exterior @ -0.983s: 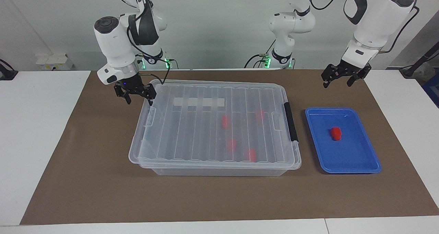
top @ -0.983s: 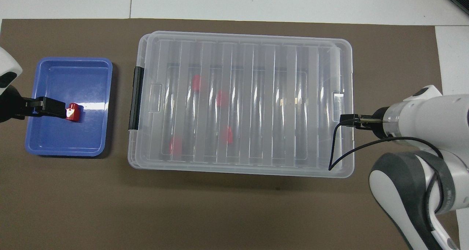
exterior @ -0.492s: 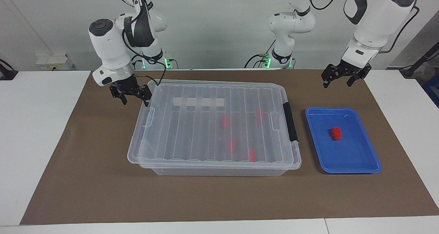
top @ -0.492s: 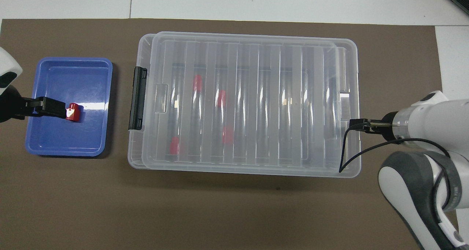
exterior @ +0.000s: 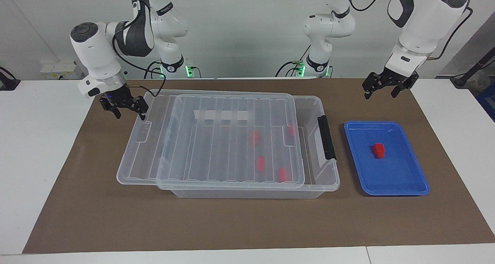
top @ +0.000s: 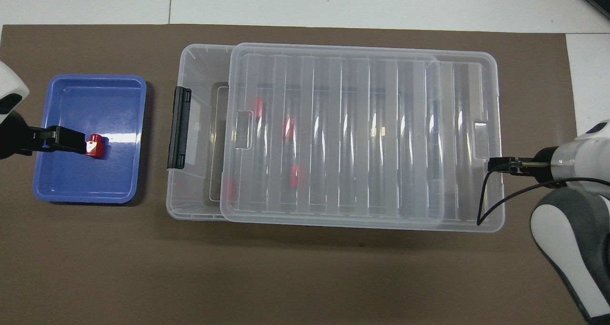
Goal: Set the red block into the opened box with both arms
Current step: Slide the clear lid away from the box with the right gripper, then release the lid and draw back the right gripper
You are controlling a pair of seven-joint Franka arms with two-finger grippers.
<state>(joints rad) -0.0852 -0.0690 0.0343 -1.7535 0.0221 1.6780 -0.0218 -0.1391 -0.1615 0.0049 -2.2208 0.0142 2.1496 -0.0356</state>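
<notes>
Looking like a robotics lab: two arms (exterior: 116, 43) standing at a white table (exterior: 46, 140) wearing a brown mat (exterior: 96, 210).

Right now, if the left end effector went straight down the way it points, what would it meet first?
Probably the shallow blue plastic tray, on its floor beside the small red plastic block, or the block itself; the left end effector hangs high, so depth is unclear.

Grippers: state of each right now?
Left gripper: open, holding nothing, up in the air.
Right gripper: at the lid's end; open or shut cannot be told.
</notes>
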